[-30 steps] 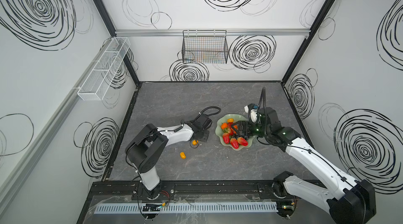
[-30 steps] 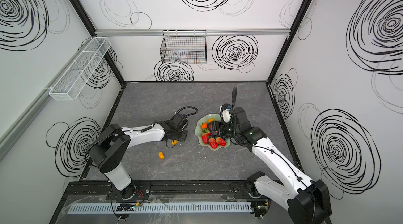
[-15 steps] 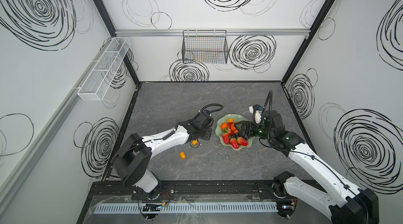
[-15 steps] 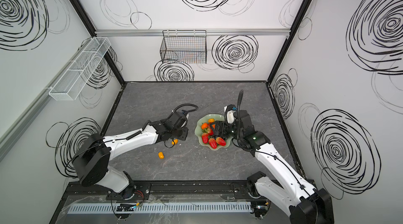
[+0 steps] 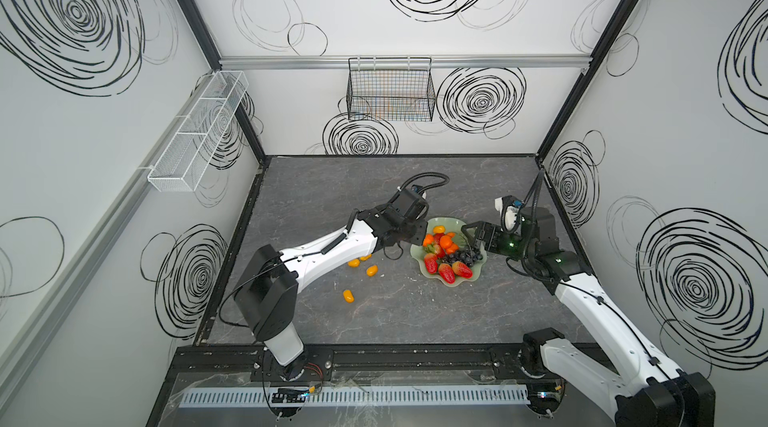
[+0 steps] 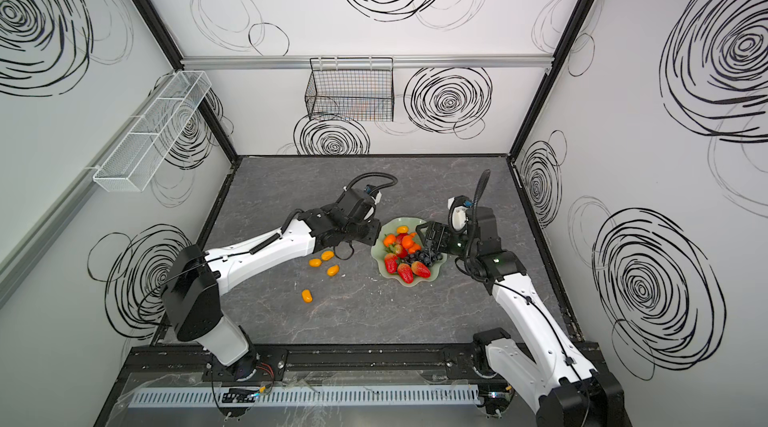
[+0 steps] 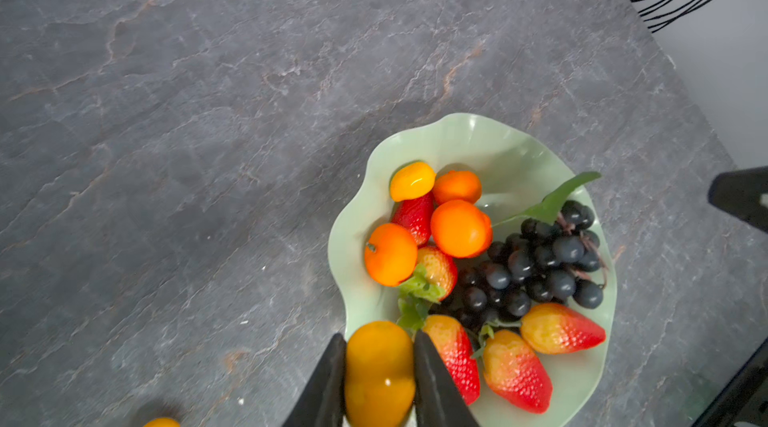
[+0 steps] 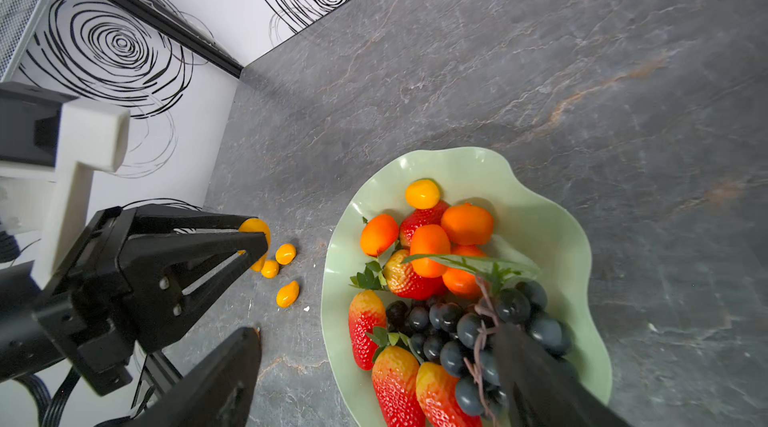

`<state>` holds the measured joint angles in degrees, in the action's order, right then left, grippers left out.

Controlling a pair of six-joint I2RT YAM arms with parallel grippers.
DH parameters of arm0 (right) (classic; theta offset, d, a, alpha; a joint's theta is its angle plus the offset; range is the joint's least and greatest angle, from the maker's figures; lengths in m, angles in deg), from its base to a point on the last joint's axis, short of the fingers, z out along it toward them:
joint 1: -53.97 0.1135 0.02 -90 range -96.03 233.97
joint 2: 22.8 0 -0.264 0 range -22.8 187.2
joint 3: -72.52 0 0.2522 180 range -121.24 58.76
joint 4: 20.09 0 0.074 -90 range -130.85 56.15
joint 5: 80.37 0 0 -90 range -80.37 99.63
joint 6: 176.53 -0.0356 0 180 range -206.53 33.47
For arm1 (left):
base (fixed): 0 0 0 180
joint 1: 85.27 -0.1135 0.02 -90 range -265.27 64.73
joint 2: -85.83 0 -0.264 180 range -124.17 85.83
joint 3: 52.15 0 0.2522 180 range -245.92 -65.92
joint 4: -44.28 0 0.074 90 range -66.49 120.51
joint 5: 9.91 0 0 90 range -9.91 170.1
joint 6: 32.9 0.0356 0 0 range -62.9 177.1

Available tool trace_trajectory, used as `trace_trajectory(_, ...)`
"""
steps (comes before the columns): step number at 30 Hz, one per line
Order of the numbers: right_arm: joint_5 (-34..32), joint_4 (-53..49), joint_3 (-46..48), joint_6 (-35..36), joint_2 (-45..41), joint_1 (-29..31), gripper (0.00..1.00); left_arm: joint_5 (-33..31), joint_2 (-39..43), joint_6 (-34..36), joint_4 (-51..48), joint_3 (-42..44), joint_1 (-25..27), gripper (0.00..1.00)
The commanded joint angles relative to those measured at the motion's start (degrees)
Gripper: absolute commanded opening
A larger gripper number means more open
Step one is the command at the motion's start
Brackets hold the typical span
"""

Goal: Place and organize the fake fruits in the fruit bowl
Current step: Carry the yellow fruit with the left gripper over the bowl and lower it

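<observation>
Four loose kumquats (image 6: 327, 255) are sitting on the table (image 6: 374, 321) left of the bowl (image 6: 417, 222). Three are bunched close together and one is off on its own, nearer the front edge.

The left gripper (image 7: 379, 335) has its jaws pinched on the held kumquat (image 7: 379, 379), one finger on each long side. It's right by the bowl's left rim. From the left wrist view it looks like it overlaps the rim, but the right wrist view puts it out over the table near the bunched three, so I can't tell if it's actually over the bowl.

The bowl itself is parked right of the table's centre and it's pretty full. There are five strawberries (image 7: 515, 371), three along the near side and two tucked in among the tangerines (image 7: 460, 229). I count at least three of those, could be a fourth hiding under the leaf (image 7: 552, 200). One small kumquat (image 7: 412, 181) sits at the far side, touching a strawberry. The grapes (image 7: 540, 267) fill the right half.

The right gripper (image 8: 374, 329) is at the bowl's right side with its jaws spread wide and nothing gripped. One finger is over the grapes, right by the stem, though I can't tell if it's touching. The other finger is also at the bowl's right side.
</observation>
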<state>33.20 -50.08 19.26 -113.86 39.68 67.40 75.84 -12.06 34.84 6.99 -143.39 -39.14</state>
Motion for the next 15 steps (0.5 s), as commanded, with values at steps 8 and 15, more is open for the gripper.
trace_trajectory(8,1.26,-2.14,-1.81,2.33,2.22,-3.30,0.92,2.87,-14.09,2.54,-0.81,-13.75,0.88,0.30)
trace_trajectory(15,0.10,-2.02,-1.56,2.63,1.43,-3.90,0.91,0.76,-22.34,3.58,-1.80,-21.37,-0.04,0.29)
